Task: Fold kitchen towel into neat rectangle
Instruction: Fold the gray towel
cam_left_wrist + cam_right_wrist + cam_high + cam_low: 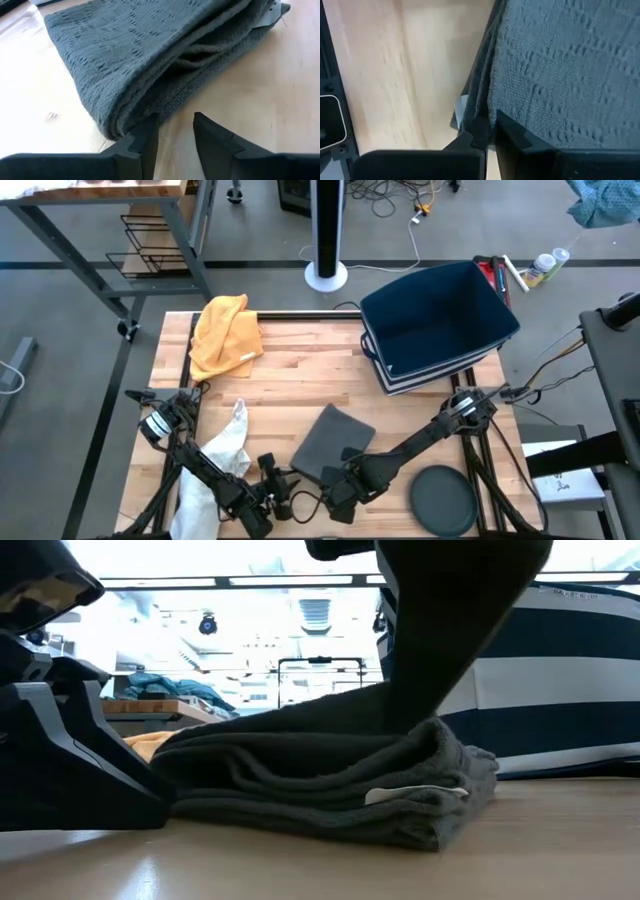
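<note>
Towel (332,442), grey and folded, lies at six o'clock on your table (300,370): right gripper (345,483) clenches its near edge to lay the fold, while left gripper (283,488) waits released beside it.

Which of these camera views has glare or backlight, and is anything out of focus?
Low view: bright windows behind wash out the room, leaving the gray towel and an arm in dark silhouette. Left wrist view: sunlit table, left gripper close and soft. High view: even light, no glare.
</note>
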Motion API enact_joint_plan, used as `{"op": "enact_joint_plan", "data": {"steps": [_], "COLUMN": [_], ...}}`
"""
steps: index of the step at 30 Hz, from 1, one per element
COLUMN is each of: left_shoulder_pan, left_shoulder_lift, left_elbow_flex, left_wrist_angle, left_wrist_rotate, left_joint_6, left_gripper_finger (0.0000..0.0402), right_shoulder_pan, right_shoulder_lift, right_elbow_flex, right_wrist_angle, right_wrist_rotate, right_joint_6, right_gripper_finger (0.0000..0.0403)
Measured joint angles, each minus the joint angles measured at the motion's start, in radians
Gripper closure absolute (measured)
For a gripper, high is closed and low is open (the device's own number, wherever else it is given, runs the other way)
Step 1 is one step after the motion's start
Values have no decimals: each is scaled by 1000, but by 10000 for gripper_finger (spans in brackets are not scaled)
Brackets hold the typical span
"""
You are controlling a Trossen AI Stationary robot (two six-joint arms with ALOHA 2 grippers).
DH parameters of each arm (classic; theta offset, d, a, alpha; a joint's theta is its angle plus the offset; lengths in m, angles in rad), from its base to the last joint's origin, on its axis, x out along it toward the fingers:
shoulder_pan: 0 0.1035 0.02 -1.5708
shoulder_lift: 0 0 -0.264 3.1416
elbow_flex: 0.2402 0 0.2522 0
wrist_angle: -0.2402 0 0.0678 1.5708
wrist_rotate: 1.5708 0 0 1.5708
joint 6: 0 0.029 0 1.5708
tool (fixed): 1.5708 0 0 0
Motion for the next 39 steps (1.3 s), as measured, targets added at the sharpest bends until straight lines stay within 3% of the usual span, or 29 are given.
{"op": "enact_joint_plan", "data": {"steps": [14, 21, 25, 29, 35, 39], "left_shoulder_pan": [16, 8, 1, 28, 90, 124], "left_shoulder_lift": [-4, -97, -211, -290, -241, -174], "left_elbow_flex": [0, 0, 0, -2, -3, -6], "left_wrist_angle": [-5, -138, -228, -201, 4, 22], "left_wrist_rotate": [-8, -13, -22, -5, 66, 149], "left_joint_6": [-21, -59, -55, -14, 131, 123], "left_gripper_finger": [287, 283, 283, 283, 283, 283], "right_shoulder_pan": [6, 6, 6, 6, 7, 7], "right_shoulder_lift": [-1, -1, -2, -2, -2, -2], "right_elbow_flex": [-88, -124, -136, -137, -138, -138], "right_wrist_angle": [168, 207, 212, 226, 256, 261], "right_wrist_rotate": [-66, -73, -74, -75, -76, -76], "right_joint_6": [28, 57, 56, 29, 3, 3], "right_gripper_finger": [389, 385, 356, 313, 261, 237]}}
